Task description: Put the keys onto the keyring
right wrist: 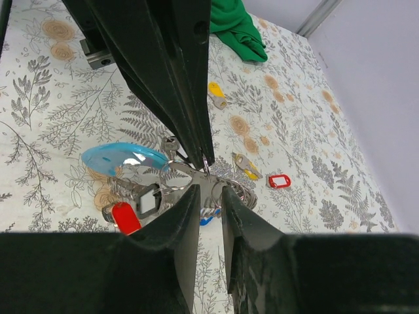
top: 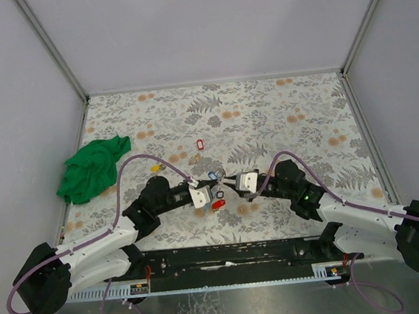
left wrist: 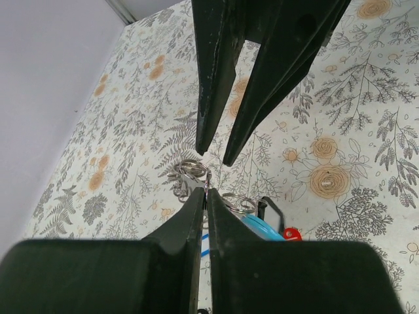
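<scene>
A keyring bunch (top: 220, 187) hangs between my two grippers at the table's near middle. It carries a blue tag (right wrist: 121, 157), a red tag (right wrist: 124, 217) and a black-framed tag (right wrist: 149, 199). My left gripper (left wrist: 207, 191) is shut on a thin wire ring (left wrist: 191, 167) of the bunch. My right gripper (right wrist: 210, 191) faces it, part open around a flat metal key piece beside the coiled rings (right wrist: 239, 196). A loose key with a red tag (top: 199, 144) lies on the table beyond the bunch; it also shows in the right wrist view (right wrist: 279, 180).
A yellow-headed key (top: 194, 158) lies near the loose red-tagged one, another yellow-headed key (top: 155, 166) further left. A crumpled green cloth (top: 92, 168) sits at the left edge. Grey walls enclose the floral table (top: 301, 111).
</scene>
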